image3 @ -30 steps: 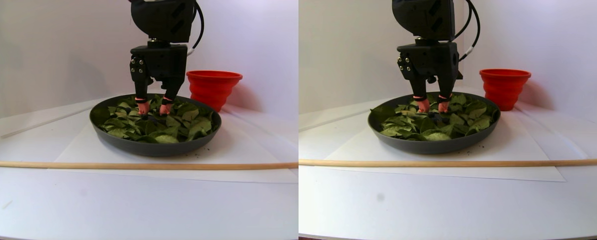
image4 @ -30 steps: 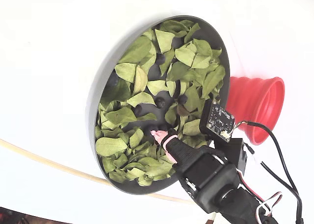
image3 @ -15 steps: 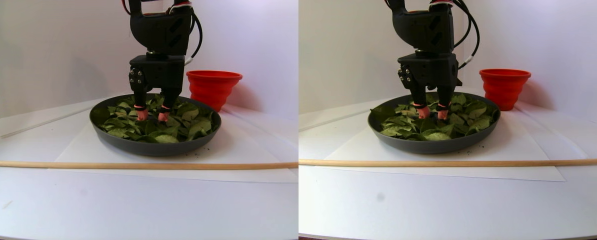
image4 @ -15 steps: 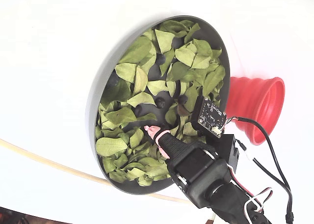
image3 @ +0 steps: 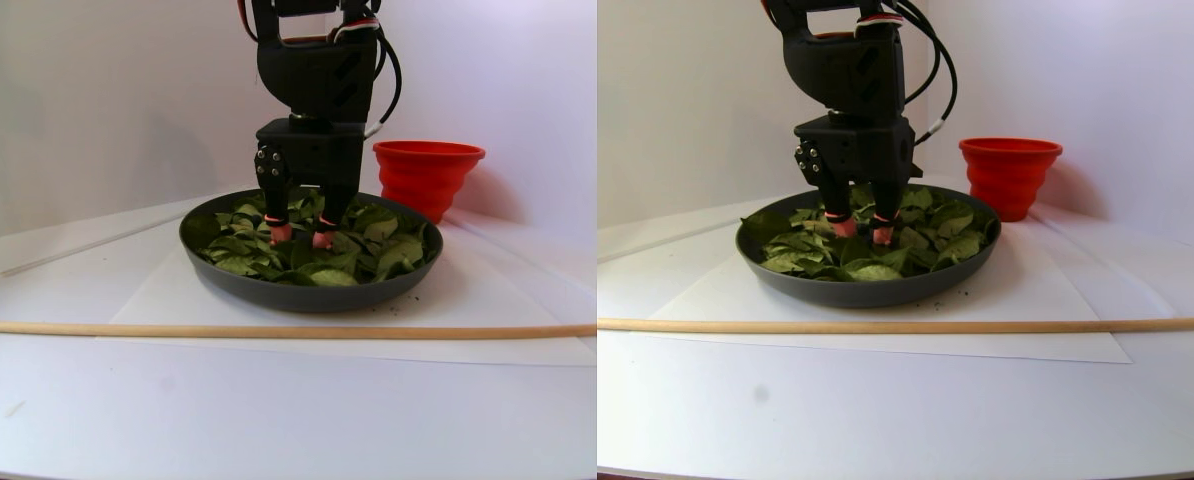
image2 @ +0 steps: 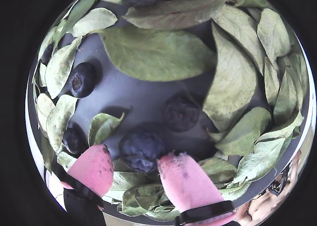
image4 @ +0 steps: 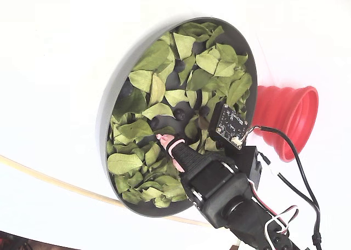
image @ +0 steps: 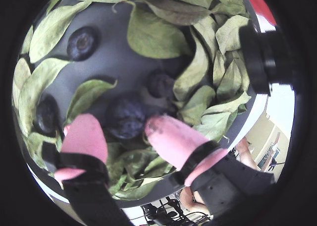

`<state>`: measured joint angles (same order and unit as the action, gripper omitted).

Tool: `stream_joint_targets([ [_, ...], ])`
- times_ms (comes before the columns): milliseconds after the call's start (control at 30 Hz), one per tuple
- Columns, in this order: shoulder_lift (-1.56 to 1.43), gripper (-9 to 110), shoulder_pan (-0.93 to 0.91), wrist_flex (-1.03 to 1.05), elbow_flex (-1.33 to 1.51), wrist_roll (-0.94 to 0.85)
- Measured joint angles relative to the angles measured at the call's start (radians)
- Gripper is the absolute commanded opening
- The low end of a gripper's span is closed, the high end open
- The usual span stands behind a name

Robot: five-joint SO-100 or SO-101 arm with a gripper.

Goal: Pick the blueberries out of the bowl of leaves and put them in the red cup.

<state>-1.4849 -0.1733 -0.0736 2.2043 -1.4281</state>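
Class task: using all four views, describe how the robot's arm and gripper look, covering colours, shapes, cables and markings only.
The arm is matte black, blocky plastic with visible screws. The gripper has two fingers, each capped in a pink rubbery tip bound by a black band. Black and red-and-white cables loop off the wrist. A small black circuit board sits beside the gripper.

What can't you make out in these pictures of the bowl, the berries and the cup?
- Red cup inside: no view looks into it, so its contents are unknown.
- Blueberries under the leaves: covered, no full count.
- Whether the fingers touch that berry: unclear in both wrist views.
- Second fingertip: hidden by the arm in the fixed view.
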Motion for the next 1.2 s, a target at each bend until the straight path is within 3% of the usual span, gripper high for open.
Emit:
stream_joint_targets([
  [1200,0.052,13,0.0,-0.067,-0.002,-0.043],
])
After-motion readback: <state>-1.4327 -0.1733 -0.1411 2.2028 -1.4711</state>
